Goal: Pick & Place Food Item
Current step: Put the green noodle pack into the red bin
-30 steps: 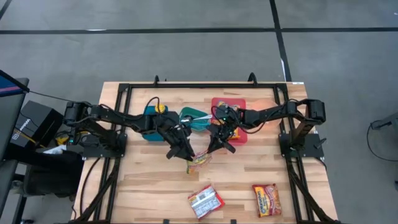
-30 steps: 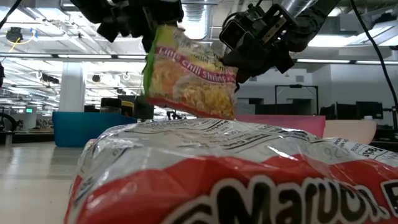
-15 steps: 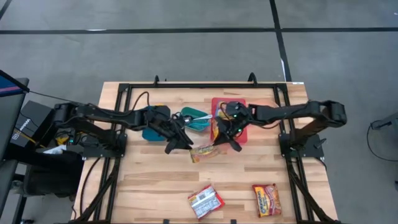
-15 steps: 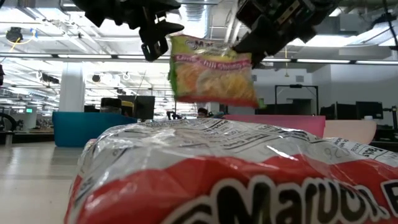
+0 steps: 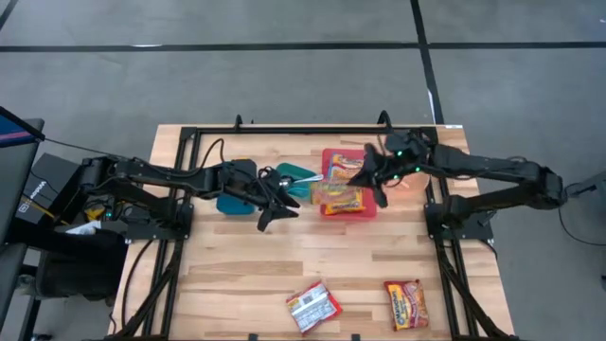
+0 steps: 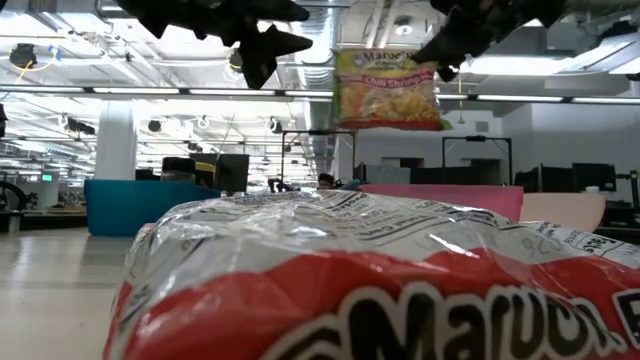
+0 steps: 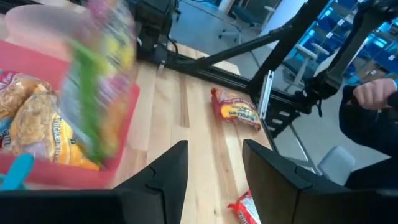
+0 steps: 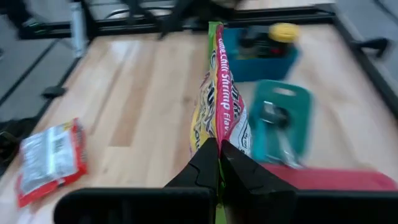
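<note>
A green and yellow noodle packet [image 5: 339, 197] [image 6: 388, 90] hangs in the air over the red bin [image 5: 352, 157], with my right gripper [image 5: 371, 180] [image 8: 217, 155] shut on it. The bin [image 7: 43, 177] has other noodle packets lying in it. My left gripper [image 5: 273, 213] [image 7: 214, 165] stands open with nothing between its fingers, to the left of the packet and above the table's middle. In the left wrist view the packet [image 7: 99, 93] shows blurred over the bin. My right gripper pinches the packet's edge [image 8: 216, 140] between its two shut fingers, at one end of the packet. The fingers come from the table's right, slanting down. The packet is lifted clear and hangs below the fingers [image 6: 440, 45] over the red bin, its printed face upright in the low view.
A blue bin [image 5: 230, 188] and a teal item [image 5: 295, 180] lie left of the red bin. Two more packets [image 5: 312, 306] [image 5: 404, 303] lie near the table's near edge; one [image 6: 380, 280] fills the low view's foreground. A person's hand [image 7: 373, 93] shows beyond the table.
My right gripper has risen and gone toward the table's right and far edge, carrying the packet from the table's middle to above the red bin. My left gripper, close against the packet a second ago, has drawn back a little toward the far edge and now stands apart from it.
</note>
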You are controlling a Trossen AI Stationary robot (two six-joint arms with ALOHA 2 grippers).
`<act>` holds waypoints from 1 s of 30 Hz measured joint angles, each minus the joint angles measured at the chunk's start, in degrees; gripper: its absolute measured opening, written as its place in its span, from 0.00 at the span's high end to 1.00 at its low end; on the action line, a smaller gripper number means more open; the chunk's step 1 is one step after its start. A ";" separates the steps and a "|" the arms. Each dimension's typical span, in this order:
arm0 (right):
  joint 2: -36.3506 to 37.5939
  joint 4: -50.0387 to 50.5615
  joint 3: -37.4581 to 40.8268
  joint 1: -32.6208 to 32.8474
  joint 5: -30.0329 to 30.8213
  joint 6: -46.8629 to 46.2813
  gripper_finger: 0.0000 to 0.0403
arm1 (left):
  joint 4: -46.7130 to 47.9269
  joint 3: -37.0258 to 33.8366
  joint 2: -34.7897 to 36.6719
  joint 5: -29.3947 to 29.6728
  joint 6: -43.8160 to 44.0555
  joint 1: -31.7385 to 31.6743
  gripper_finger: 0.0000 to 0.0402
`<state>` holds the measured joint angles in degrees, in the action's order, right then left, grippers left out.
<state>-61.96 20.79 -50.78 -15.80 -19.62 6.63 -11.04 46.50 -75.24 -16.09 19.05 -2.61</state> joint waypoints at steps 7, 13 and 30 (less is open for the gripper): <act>1.93 3.76 0.00 -10.26 0.55 0.59 1.00 | -3.22 0.00 -0.02 0.10 -0.01 0.00 0.63; -0.75 4.04 0.00 -19.48 0.60 4.51 1.00 | -4.84 0.00 -0.02 0.10 0.00 0.00 0.64; -4.56 -6.48 7.51 -28.98 0.99 14.70 1.00 | -4.93 0.00 -0.02 0.06 -0.79 0.00 0.65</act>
<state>-66.53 14.31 -43.27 -44.78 -18.64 21.34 -15.97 46.50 -75.26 -16.03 18.26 -2.61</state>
